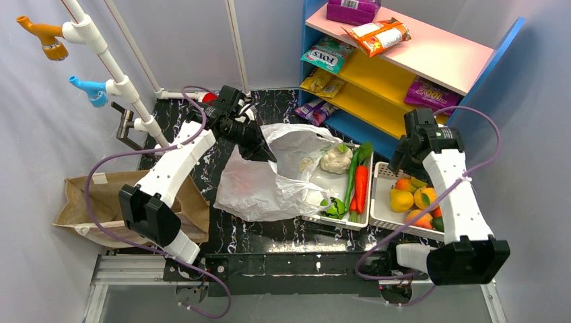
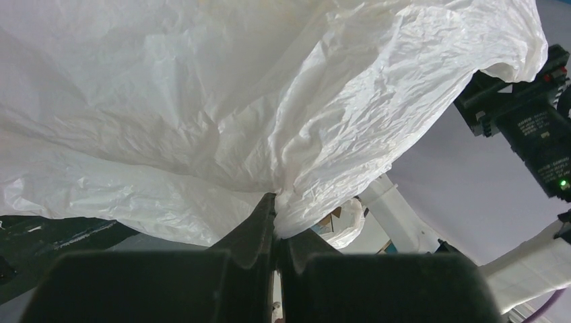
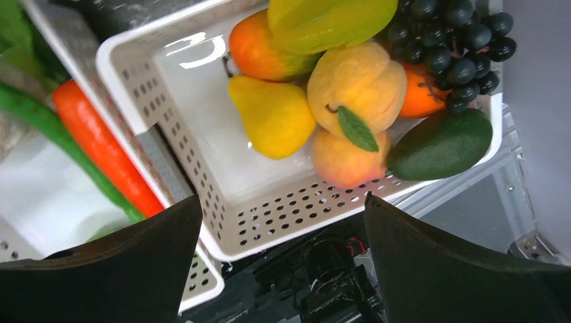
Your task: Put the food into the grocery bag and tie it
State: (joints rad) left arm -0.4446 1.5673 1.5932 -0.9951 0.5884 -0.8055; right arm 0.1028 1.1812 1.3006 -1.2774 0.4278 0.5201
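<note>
Left pincer [image 2: 275,202] closed tight, its two tips meeting on a gathered fold of the grocery bag [image 2: 236,101]; the film fans out from that pinch in creased sheets. The hold is judged to lift one side of the mouth so that the bag stands open toward the food instead of lying collapsed. In the top view the bag [image 1: 269,182] spreads from the left pincer [image 1: 262,153] down onto the dark tabletop [image 1: 222,232], its far edge draped over the vegetable tray [image 1: 363,219] beside the cauliflower [image 1: 335,160] and carrot [image 1: 361,188].

Right pincer [image 3: 279,202] spread wide and holding nothing, poised above the fruit basket [image 3: 135,87], presumably ready to descend on a piece. Seen from its wrist, the yellow pear [image 3: 273,114] and peaches [image 3: 357,81] lie beneath and between the two parted fingers, apart from them; the avocado [image 3: 438,145] sits nearer the right finger, the grapes [image 3: 458,33] at the far corner. The bag lies well to the left of this pincer [image 1: 404,158], with the vegetable tray between. Whether any food is inside the bag cannot be told
</note>
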